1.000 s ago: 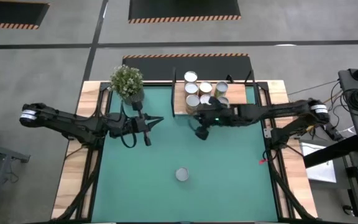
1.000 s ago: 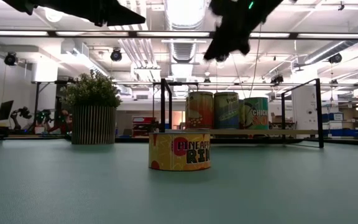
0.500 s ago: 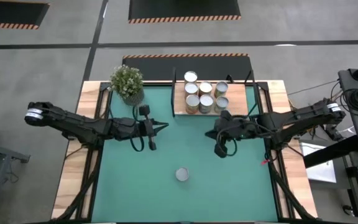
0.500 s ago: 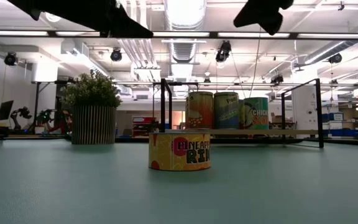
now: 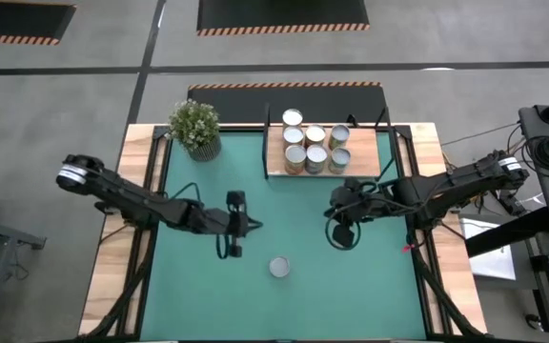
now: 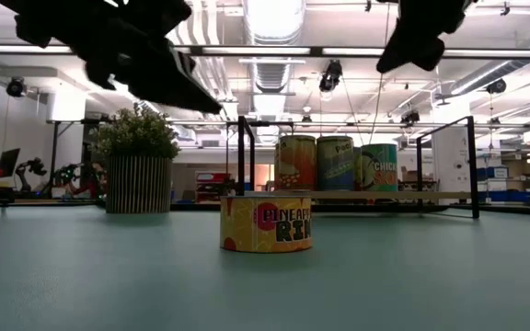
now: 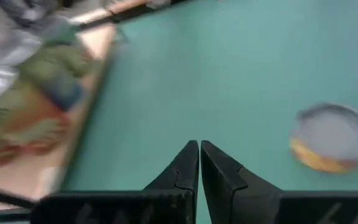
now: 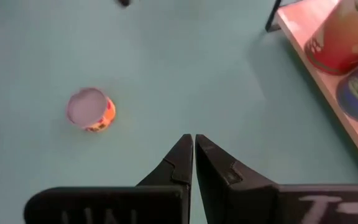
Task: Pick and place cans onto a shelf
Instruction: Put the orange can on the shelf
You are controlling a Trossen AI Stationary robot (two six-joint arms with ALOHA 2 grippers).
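High view: one can (image 5: 279, 268) stands alone on the green mat (image 5: 189, 305) of the worktop; seven cans (image 5: 315, 148) stand on the shelf (image 5: 368, 164). The left gripper (image 5: 252, 226) hangs near the lone can, jaws shut and empty. Descending with shut jaws risks striking the lid and tipping the can.

Low view: the can is short, upright, with a yellow-orange label. Its low wall leaves little to grip; a high grasp may slip.

Left wrist view: jaws pressed together; the can sits off their centreline, so misalignment is likely.

Right wrist view: the right gripper (image 8: 193, 140) has shut, empty jaws, near the shelf edge.
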